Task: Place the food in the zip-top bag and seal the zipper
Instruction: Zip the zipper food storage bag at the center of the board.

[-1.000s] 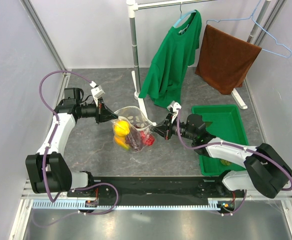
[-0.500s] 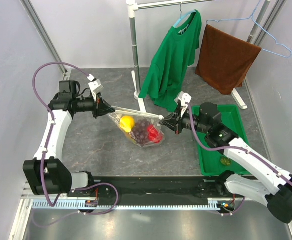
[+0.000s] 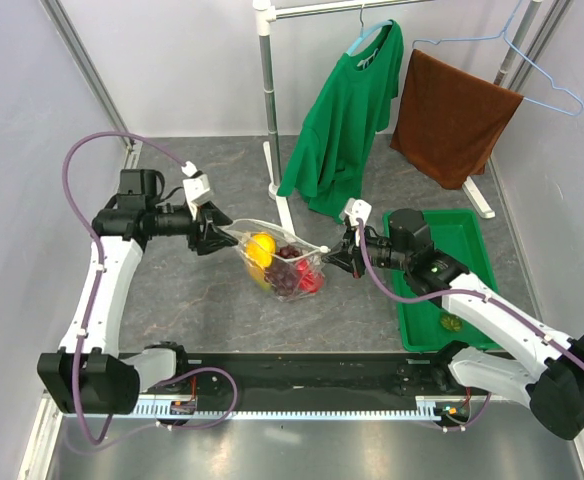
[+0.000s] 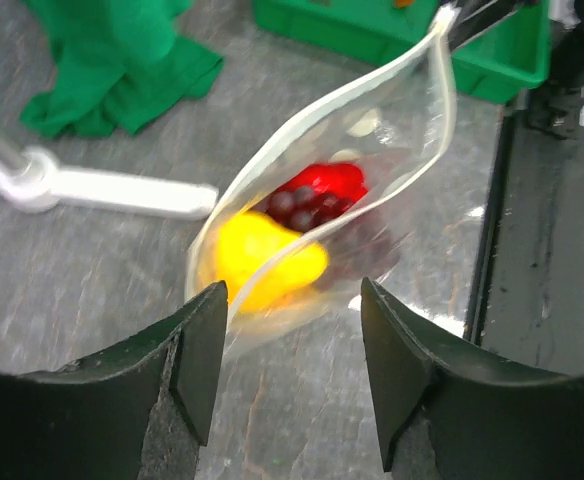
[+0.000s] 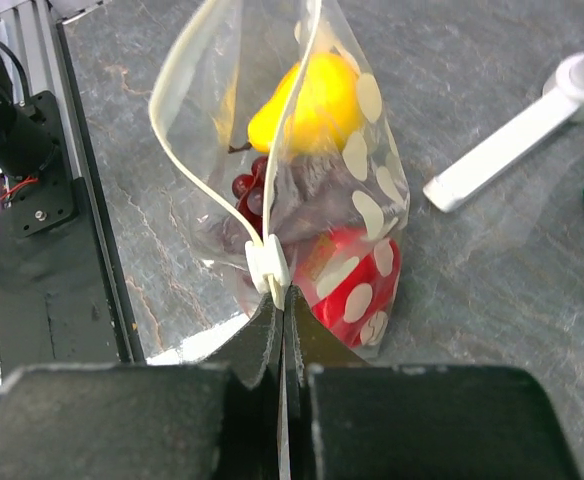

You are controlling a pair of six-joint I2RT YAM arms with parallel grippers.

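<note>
Your R claw (image 5: 282,300) is clenched on the zipper (image 5: 157,105) by its white slider (image 5: 267,265); L claw (image 4: 290,300) is released, fingers wide round one end of the zip-top bag (image 4: 402,150); food (image 4: 272,262) inside.

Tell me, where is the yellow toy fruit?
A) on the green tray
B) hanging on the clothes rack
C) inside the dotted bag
C: the yellow fruit shows through the clear bag, beside the grapes and the red piece.

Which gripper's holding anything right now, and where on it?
Right gripper pinches the zip-top bag at its zipper, beside the white slider. Left gripper is open, the bag's end loose between its jaws.
</note>
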